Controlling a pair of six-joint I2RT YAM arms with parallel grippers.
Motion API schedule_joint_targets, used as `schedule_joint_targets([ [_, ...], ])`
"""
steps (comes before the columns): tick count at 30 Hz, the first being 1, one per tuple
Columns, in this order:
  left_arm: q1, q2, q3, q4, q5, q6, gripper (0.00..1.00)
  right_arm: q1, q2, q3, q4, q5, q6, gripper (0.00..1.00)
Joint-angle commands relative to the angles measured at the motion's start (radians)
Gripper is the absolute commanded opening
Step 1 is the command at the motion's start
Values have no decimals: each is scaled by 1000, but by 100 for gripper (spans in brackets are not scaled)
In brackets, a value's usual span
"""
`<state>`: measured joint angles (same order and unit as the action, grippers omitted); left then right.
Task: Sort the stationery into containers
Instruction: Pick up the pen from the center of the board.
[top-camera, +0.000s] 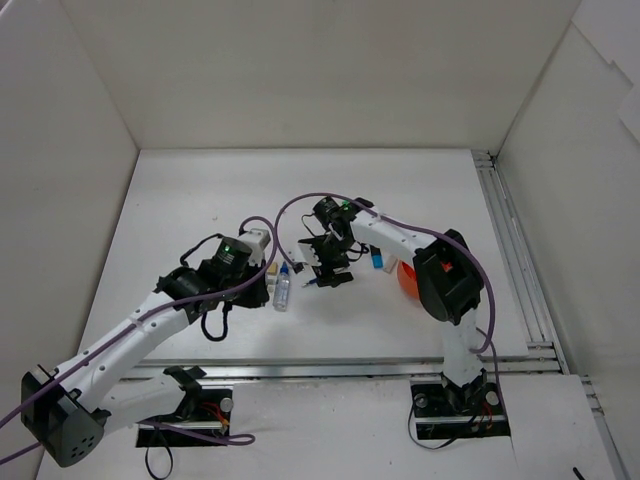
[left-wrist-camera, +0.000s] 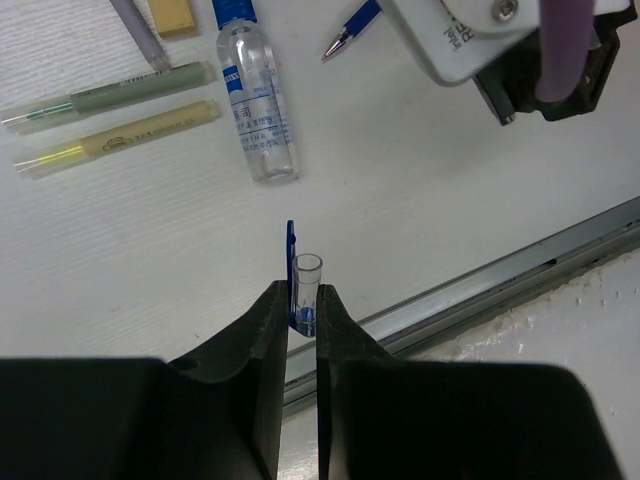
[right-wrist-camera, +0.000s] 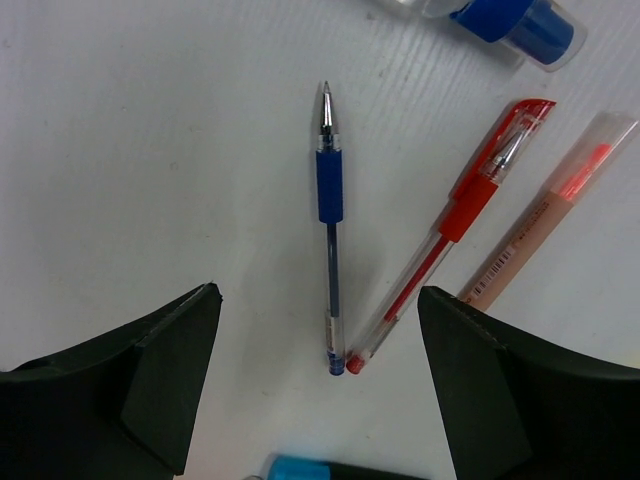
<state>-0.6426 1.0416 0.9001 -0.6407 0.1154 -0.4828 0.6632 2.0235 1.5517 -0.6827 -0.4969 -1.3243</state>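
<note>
My right gripper (right-wrist-camera: 318, 296) is open, its jaws wide apart either side of a thin blue pen (right-wrist-camera: 330, 250) that lies uncapped on the table. A red pen (right-wrist-camera: 455, 225) and a pale orange highlighter (right-wrist-camera: 545, 225) lie just right of it. My left gripper (left-wrist-camera: 303, 300) is shut on a small clear blue pen cap (left-wrist-camera: 306, 285), held above the table. A clear blue-capped tube (left-wrist-camera: 255, 100), a green highlighter (left-wrist-camera: 125, 92) and a yellow highlighter (left-wrist-camera: 125, 135) lie beyond it. The orange-red pot (top-camera: 404, 279) is mostly hidden behind the right arm.
A pale strip (left-wrist-camera: 172, 14) lies at the far edge of the left wrist view. A blue-capped highlighter (right-wrist-camera: 300, 468) lies just below the right jaws. A metal rail (top-camera: 350, 368) runs along the table's near edge. White walls enclose the table.
</note>
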Motion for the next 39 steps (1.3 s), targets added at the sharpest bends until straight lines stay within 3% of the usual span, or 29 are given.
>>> schedule_joint_targets([
  [1, -5, -14, 13, 36, -5, -17, 0, -1, -11, -1, 78, 18, 39, 77],
  [20, -14, -104, -9, -10, -37, -60, 0, 9, 37, -30, 101, 35, 39, 52],
  [26, -14, -106, 13, -36, -53, -54, 0, 16, 47, -35, 101, 31, 25, 38],
  [36, -14, -89, 22, -21, -2, -10, 0, 13, 0, -85, 101, -28, 31, 2],
  [39, -14, -87, 29, 4, 68, 26, 0, 7, -71, -119, 103, -67, 25, 0],
])
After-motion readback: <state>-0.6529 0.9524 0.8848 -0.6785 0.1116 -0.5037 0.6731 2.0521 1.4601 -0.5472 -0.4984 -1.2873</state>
